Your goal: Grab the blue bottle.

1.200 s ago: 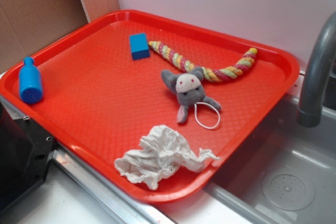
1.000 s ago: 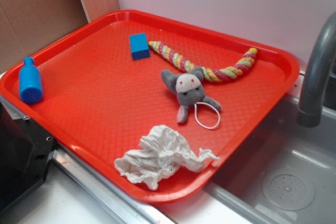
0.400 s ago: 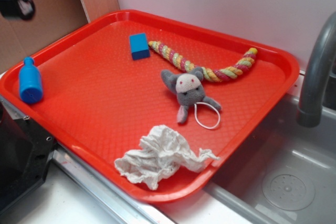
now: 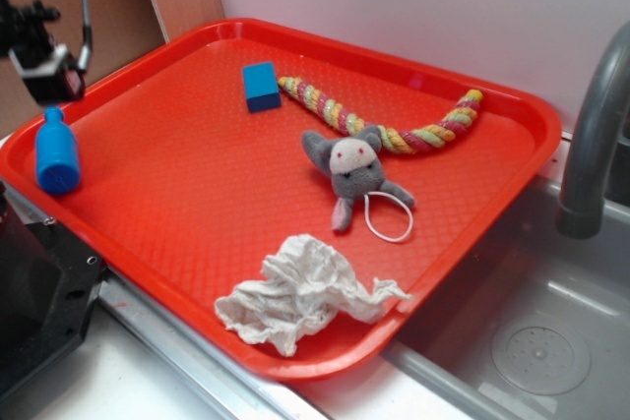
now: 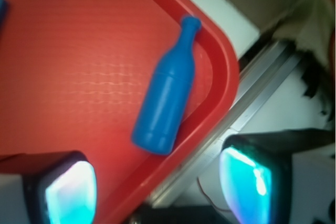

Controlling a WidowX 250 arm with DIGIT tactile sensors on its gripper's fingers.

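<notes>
1. Wrist view had the blue bottle (image 5: 167, 92) lying on its side in the corner of the red tray (image 5: 79, 51), leaning on the raised rim.
2. Gripper (image 5: 157, 182) hung above it with its jaws spread wide and nothing between them, not touching the bottle.
3. Exterior view put the bottle (image 4: 56, 151) at the tray's left edge, well apart from the blue block (image 4: 261, 86), rope toy (image 4: 384, 125), plush mouse (image 4: 352, 172) and crumpled cloth (image 4: 300, 292).
</notes>
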